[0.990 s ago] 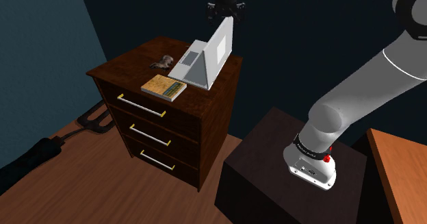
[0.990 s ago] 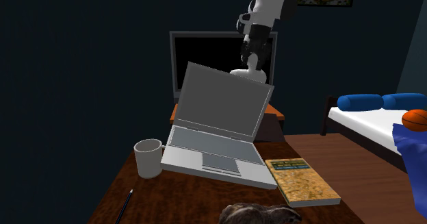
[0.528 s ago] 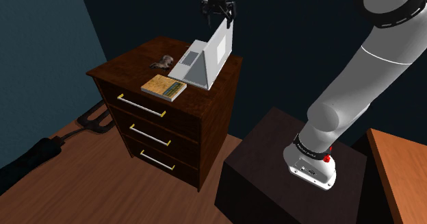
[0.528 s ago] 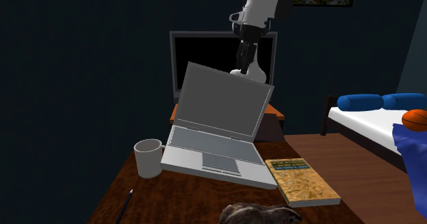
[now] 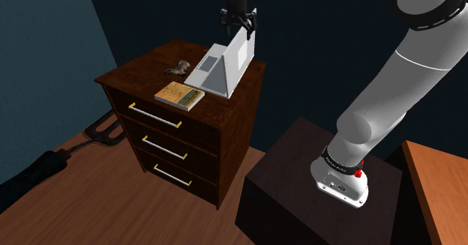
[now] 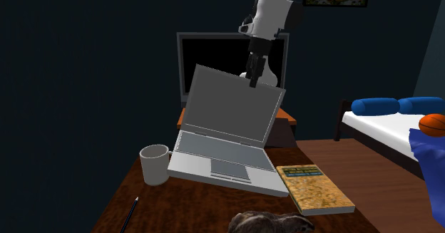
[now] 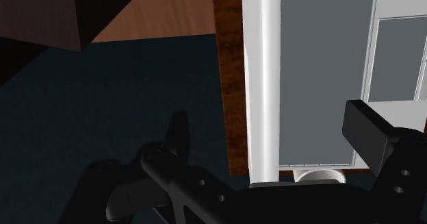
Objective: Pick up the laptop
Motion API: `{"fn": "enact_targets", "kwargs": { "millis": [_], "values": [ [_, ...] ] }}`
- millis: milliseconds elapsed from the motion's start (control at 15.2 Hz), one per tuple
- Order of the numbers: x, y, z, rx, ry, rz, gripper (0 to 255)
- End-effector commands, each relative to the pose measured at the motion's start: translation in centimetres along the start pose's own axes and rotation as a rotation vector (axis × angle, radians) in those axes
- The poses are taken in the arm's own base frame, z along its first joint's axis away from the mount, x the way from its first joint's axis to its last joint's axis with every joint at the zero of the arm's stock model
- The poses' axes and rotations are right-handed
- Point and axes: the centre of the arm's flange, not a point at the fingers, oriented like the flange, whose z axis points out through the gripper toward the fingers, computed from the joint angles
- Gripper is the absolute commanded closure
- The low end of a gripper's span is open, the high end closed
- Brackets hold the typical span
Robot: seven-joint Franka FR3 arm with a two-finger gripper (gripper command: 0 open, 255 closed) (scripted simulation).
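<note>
One open laptop, lid raised, pincer astride

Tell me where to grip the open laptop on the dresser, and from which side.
Grip the laptop by the top edge of its raised lid, coming down from above. The lid stands up thin and free, while the base lies flat on the dresser. The open gripper has its fingers either side of that edge.

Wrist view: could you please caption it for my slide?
Open black two-finger gripper straddles the raised lid of the grey laptop above the dark wooden dresser.
</note>
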Motion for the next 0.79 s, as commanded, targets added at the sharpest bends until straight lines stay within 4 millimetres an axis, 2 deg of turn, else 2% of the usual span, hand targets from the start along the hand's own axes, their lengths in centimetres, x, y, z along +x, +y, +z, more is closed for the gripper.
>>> {"fn": "enact_targets", "kwargs": {
  "millis": [0, 594, 726],
  "values": [
    [0.0, 0.0, 0.2, 0.0, 0.0, 0.0, 255],
    [0.0, 0.0, 0.2, 0.0, 0.0, 0.0, 255],
    [0.2, 0.0, -0.9, 0.0, 0.0, 0.0, 255]
  ]
}}
